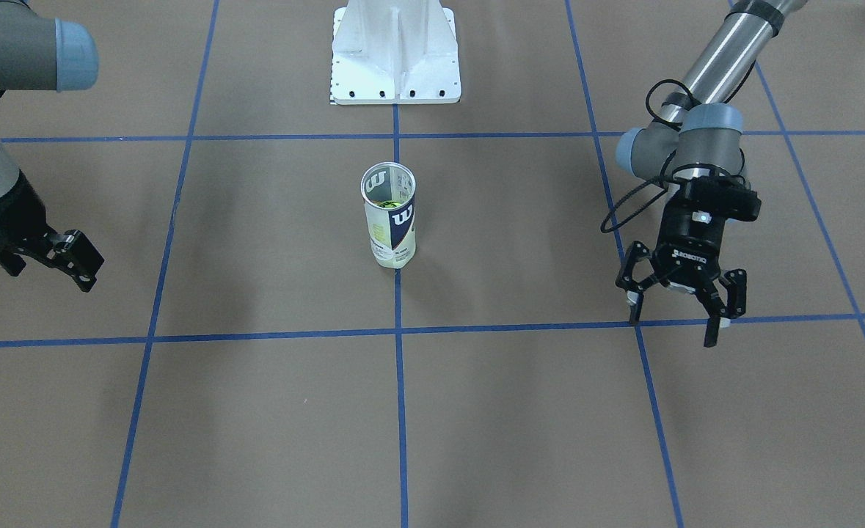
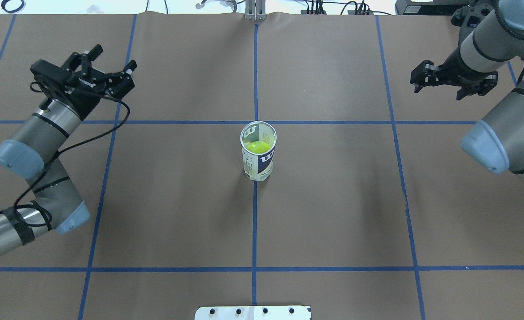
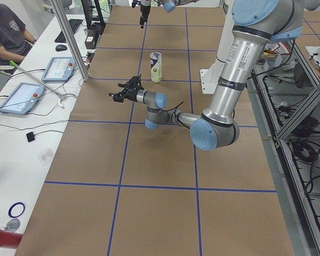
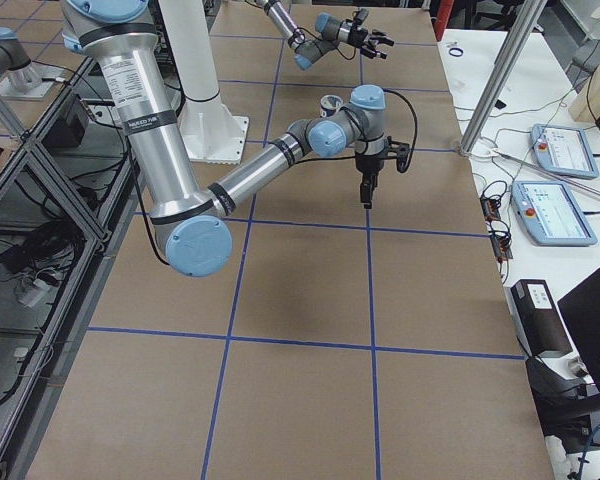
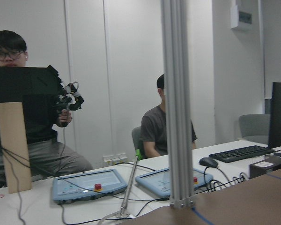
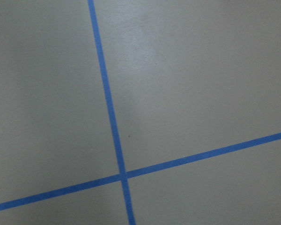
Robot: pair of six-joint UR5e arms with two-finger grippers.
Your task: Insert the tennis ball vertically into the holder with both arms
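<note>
The holder point(image 2: 258, 162) is a clear can with a white and navy "W" label. It stands upright at the table's centre, on a blue tape line, and also shows in the front view point(image 1: 394, 238). A yellow-green tennis ball point(image 2: 258, 146) sits inside it, below the silver rim. My left gripper point(image 2: 113, 58) is open and empty, far off to the holder's left and above the table point(image 1: 673, 326). My right gripper point(image 2: 439, 86) points down at the far right, open and empty, well clear of the holder point(image 1: 36, 271).
The white pedestal base point(image 1: 395, 59) stands at the robot's edge of the table. Blue tape lines point(image 6: 107, 108) divide the brown surface. Operators, tablets point(image 3: 21, 96) and an aluminium post point(image 5: 178, 103) lie beyond the far edge.
</note>
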